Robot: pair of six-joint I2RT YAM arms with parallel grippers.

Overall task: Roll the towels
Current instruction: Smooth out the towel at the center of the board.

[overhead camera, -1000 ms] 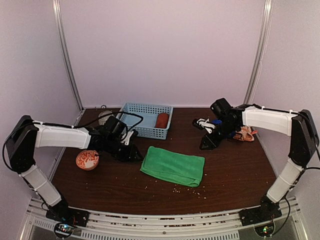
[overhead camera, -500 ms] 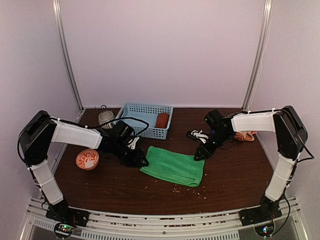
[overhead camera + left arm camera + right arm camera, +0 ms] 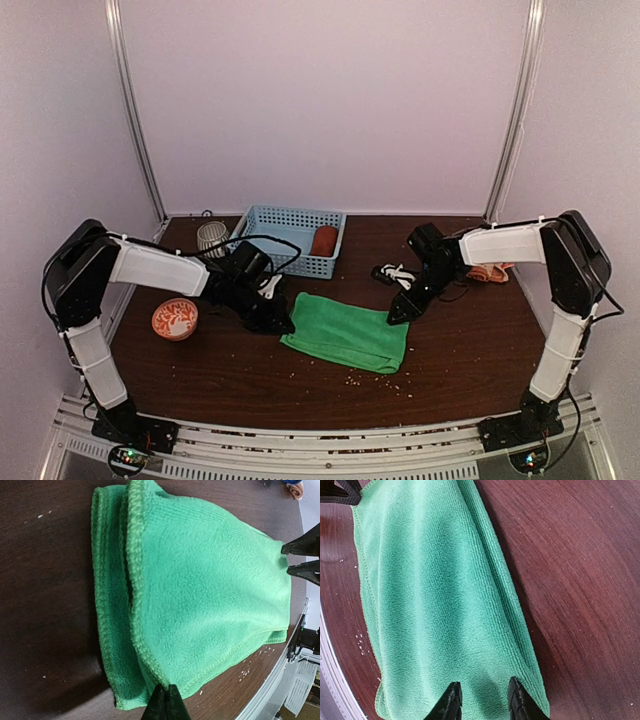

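The green terry towel (image 3: 345,333) lies folded flat mid-bench (image 3: 460,340), its long axis left to right, slanting nearer rightward. Now the left claw (image 3: 165,696) pinches its stitched edge; the right claw (image 3: 484,686) straddles the opposite edge, parted.

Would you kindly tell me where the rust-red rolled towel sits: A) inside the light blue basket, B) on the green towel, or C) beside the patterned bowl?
A: the rust-red roll lies within the walls of the basket, at its right end.

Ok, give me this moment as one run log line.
left gripper: jaws shut on green towel edge | right gripper: jaws open over opposite edge | towel: folded flat, unrolled | rust-red roll: in blue basket
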